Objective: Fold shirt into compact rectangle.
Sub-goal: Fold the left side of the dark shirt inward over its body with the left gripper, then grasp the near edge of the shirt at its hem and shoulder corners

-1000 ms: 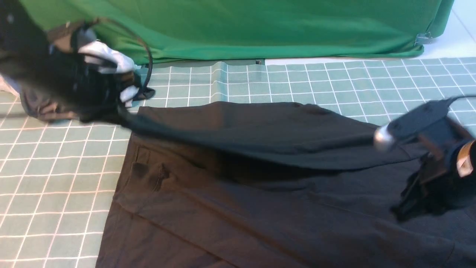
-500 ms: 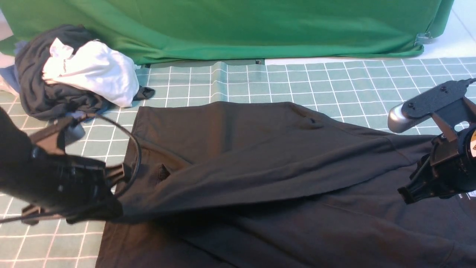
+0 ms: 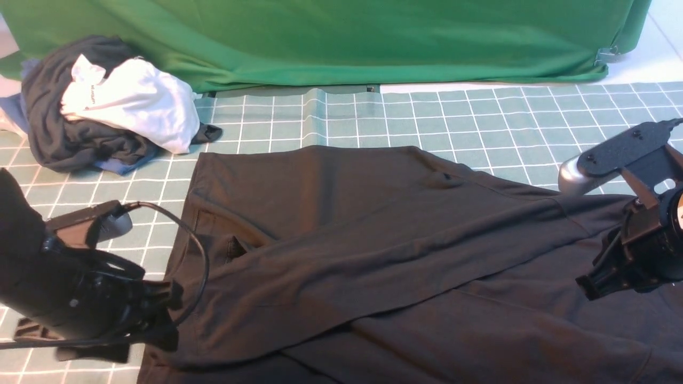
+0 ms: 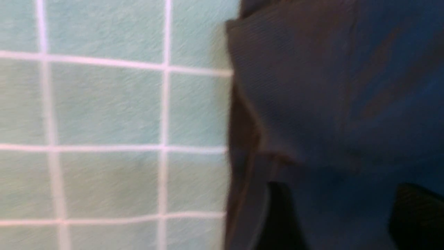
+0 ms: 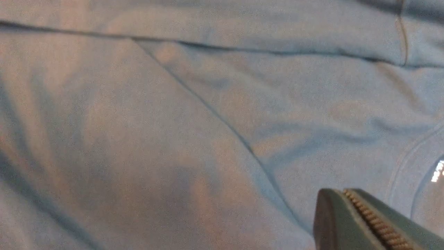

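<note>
The black shirt (image 3: pixel 384 298) lies spread on the checked mat, one long sleeve (image 3: pixel 341 256) laid slantwise across its body from the right shoulder to the front left. My left gripper (image 3: pixel 166 314) sits low at the sleeve's cuff end by the shirt's left edge. In the left wrist view its two dark fingers (image 4: pixel 279 218) stand apart, open over the black cloth (image 4: pixel 312 86), with the left gripper (image 4: pixel 341 194) gripping nothing. My right gripper (image 3: pixel 587 280) hovers over the shirt's right part, and in the right wrist view the gripper (image 5: pixel 347 194) is shut and empty above the fabric (image 5: pixel 173 121). A white neck label (image 5: pixel 437 172) peeks in.
A bundle of clothes sits at the back left: a white garment (image 3: pixel 133 101) on a dark grey one (image 3: pixel 53 122). A green drape (image 3: pixel 347 37) closes off the back. Bare checked mat (image 3: pixel 80 240) shows left of the shirt and behind it (image 3: pixel 480 122).
My left arm swung from the back left to the front left, carrying the sleeve over the body, then opened and let it lie. The right gripper stayed at about the same height.
</note>
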Tool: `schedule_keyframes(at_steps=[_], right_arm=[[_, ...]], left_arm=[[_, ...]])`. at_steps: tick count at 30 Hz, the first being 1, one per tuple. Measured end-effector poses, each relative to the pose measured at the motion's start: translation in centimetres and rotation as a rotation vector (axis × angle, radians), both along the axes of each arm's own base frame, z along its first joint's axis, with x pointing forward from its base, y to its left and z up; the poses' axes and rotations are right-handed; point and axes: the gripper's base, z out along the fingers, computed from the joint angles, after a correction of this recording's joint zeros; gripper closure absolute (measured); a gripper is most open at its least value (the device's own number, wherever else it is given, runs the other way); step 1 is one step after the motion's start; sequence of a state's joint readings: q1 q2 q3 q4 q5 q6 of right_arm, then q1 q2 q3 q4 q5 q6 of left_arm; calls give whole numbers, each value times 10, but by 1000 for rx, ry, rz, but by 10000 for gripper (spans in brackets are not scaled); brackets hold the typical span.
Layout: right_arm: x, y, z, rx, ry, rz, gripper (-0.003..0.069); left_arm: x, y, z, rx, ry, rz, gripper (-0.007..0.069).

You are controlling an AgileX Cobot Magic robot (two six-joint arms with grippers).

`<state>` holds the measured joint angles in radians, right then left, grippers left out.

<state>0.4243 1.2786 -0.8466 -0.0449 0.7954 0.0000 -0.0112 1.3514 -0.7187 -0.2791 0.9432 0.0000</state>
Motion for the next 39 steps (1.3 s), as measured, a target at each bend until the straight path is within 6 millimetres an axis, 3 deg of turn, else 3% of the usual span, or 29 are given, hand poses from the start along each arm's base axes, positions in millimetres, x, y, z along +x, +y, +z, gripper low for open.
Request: schedule_keyframes(at_steps=[4,9,13,16,23,28,37,39], right_arm=[[-1,0,0,-6,6,5,620],[-1,0,0,-6,7,5,612],[-1,0,0,-7,7,6,605],[-1,0,0,-7,7,6,601],[0,0,0,-5,0,11,592],[0,0,0,-8,-7,28,589],[-2,-1,-1,-23,18,30,578],[-4,-2,-2,-42,49,37,577]], left_arm=[[-5,1,8,17,86,-51,98],[-29,-20,4,58,166,-153,200],[-47,-37,-8,131,195,-191,225],[-58,-42,-18,202,215,-190,198],[-75,-43,-43,186,216,-108,65],[-77,-42,-47,185,213,-26,32],[-73,-46,-61,200,320,23,125],[-69,-49,-63,197,337,23,186]])
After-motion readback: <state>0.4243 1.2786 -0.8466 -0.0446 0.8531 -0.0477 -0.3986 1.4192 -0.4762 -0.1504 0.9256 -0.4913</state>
